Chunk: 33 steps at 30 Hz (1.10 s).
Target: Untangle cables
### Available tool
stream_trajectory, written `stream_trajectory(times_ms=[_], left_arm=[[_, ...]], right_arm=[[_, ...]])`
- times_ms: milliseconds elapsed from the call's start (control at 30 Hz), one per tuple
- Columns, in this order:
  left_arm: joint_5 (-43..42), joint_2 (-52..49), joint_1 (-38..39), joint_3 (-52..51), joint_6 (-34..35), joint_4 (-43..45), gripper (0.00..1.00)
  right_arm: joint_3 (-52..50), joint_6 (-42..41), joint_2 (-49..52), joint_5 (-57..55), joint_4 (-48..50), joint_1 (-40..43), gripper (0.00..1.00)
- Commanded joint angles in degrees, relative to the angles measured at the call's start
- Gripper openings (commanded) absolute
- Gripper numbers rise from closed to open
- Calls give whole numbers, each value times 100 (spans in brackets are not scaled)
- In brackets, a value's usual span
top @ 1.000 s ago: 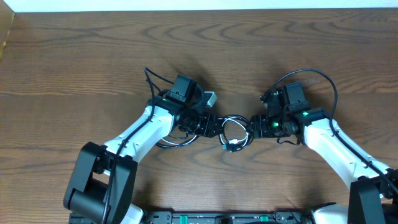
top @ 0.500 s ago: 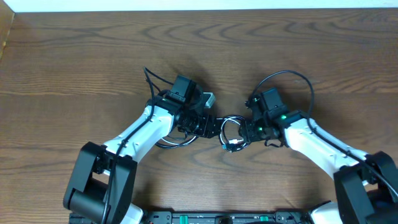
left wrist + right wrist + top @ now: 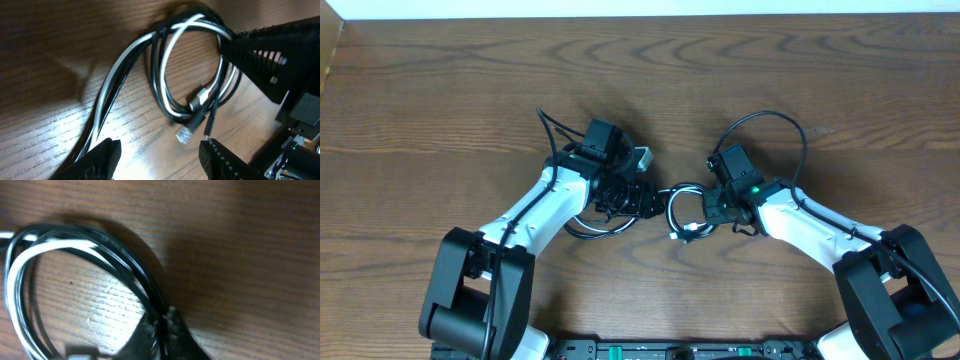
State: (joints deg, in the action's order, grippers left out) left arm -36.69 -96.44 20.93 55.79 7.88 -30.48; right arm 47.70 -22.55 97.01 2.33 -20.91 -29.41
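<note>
Right gripper (image 3: 162,325) fingers pressed together, clamped on the black strands of the cables (image 3: 60,247) at the right side of the loop; pinch point seen clearly in the right wrist view. Left gripper (image 3: 159,150) fingers spread wide, nothing pinched. The white and black strands run down past its left finger (image 3: 105,156), contact there unclear. In the overhead view the two grippers face each other, left gripper (image 3: 650,198) and right gripper (image 3: 708,207), with the cables (image 3: 670,208) in a small round coil between them, lying flat on the desk (image 3: 440,90). The coil is about midway between the desk's left and right edges, somewhat closer to the near edge than the far edge. White strand doubled inside the black ones. Two plug ends lie at the coil's lower part: a silver plug (image 3: 199,96) at its inner edge and a pale plug (image 3: 183,135) just outside it, just beside each other, both loose on the wood. From the coil the strands trail left under the left arm into a second loose loop (image 3: 588,228). A thick arm cable (image 3: 770,118) arcs above the right wrist, separate from the coil.
</note>
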Motion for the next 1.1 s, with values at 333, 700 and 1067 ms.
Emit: stream_trajectory(times_ms=[333,700,1067], left_arm=[[-621,-66,-7,-28,-31,0,69],[-293,-66,4,-74,-76,-24,68],[-101,-70,4,-549,-74,557,69]], right_arm=[[-157,-201,-42,1405,68,125,1],[-157,-203,-457,1611,83,131,1],[-157,-203,-531,1961,208,131,1]])
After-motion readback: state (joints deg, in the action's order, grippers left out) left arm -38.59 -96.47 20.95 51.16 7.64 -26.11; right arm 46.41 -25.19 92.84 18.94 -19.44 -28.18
